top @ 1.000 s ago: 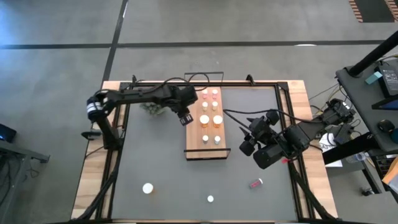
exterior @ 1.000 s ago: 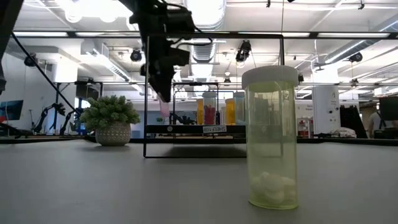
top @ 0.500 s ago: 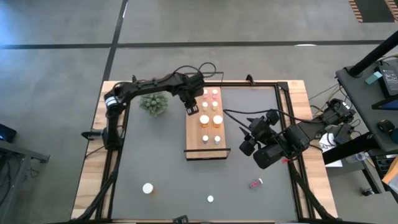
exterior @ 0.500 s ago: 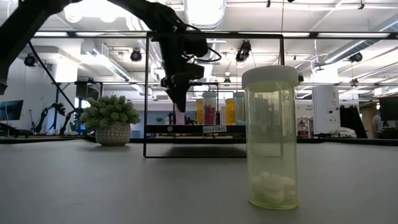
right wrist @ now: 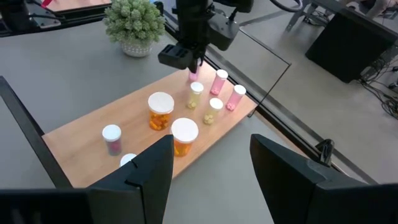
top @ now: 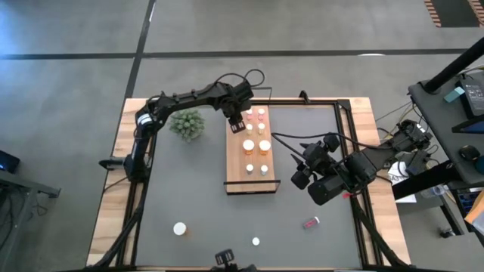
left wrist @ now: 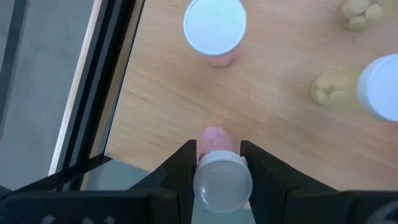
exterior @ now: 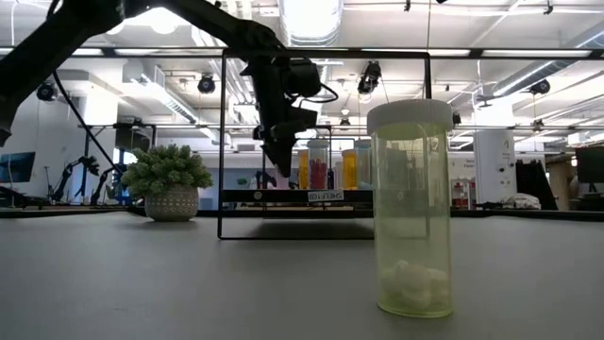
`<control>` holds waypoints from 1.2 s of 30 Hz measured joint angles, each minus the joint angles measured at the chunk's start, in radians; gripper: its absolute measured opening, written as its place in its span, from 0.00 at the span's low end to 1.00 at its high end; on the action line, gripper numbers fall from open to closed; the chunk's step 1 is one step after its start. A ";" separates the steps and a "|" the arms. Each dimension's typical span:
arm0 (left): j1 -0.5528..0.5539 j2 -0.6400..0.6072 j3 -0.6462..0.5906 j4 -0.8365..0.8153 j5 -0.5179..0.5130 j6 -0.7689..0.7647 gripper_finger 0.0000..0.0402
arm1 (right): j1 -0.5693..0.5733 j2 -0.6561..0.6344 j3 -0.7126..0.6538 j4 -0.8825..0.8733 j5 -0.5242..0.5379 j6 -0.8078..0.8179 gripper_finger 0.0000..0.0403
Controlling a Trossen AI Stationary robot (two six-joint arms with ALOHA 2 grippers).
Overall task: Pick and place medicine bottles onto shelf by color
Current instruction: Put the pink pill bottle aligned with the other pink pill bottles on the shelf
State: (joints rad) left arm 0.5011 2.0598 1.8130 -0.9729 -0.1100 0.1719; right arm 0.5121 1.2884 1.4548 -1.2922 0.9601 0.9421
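The left gripper (left wrist: pixel 216 163) has swung over the shelf's (top: pixel 253 155) far end, clamped on a pink bottle (left wrist: pixel 216 163).

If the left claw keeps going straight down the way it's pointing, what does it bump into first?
Most likely the shelf. The left claw points down at bare wood near the shelf's end, holding a small pink bottle, so the bottle's bottom would touch first. Another pink bottle stands just ahead, probably clear.

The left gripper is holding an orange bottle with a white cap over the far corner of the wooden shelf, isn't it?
Not quite. The bottle in the left gripper is pink, not orange, as the left wrist view shows. The rest holds: it has a white cap and hangs over the far corner of the wooden shelf.
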 joint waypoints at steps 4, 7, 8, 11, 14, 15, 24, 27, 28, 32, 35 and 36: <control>0.008 0.000 0.000 0.005 0.001 0.002 0.24 | 0.000 0.000 0.000 0.000 0.000 0.000 0.50; 0.012 0.000 -0.001 0.013 0.001 0.002 0.25 | 0.000 0.000 0.000 0.000 0.000 0.000 0.50; 0.013 0.000 -0.002 0.013 0.001 0.002 0.25 | 0.000 0.000 0.000 0.000 0.000 0.000 0.50; 0.013 0.000 -0.002 0.020 -0.001 0.002 0.25 | 0.000 0.000 0.000 0.000 0.000 0.000 0.50; 0.017 0.000 -0.003 0.031 -0.014 0.005 0.25 | 0.000 0.000 0.000 0.001 0.000 0.000 0.50; 0.019 0.000 -0.003 0.031 -0.022 0.012 0.25 | 0.000 0.000 0.000 0.001 0.000 0.000 0.50; 0.025 0.000 -0.004 0.038 -0.036 0.019 0.26 | 0.000 0.000 0.000 0.002 0.000 0.000 0.50; 0.025 0.000 -0.004 0.038 -0.056 0.006 0.26 | 0.000 0.000 0.000 0.003 0.000 0.000 0.50; 0.024 0.000 -0.004 0.039 -0.063 -0.013 0.26 | 0.000 0.000 0.000 0.003 0.000 0.000 0.50; 0.021 0.000 -0.004 0.038 -0.100 -0.109 0.26 | 0.000 0.000 0.000 0.004 0.000 0.000 0.50; 0.022 0.000 -0.004 0.038 -0.109 -0.172 0.26 | 0.000 0.000 0.000 0.005 0.000 0.000 0.50; 0.021 0.000 -0.004 0.038 -0.109 -0.190 0.26 | 0.000 0.000 0.000 0.006 0.000 0.000 0.50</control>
State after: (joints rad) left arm 0.5226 2.0596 1.8095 -0.9348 -0.2192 -0.0179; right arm 0.5118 1.2884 1.4548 -1.2864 0.9601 0.9421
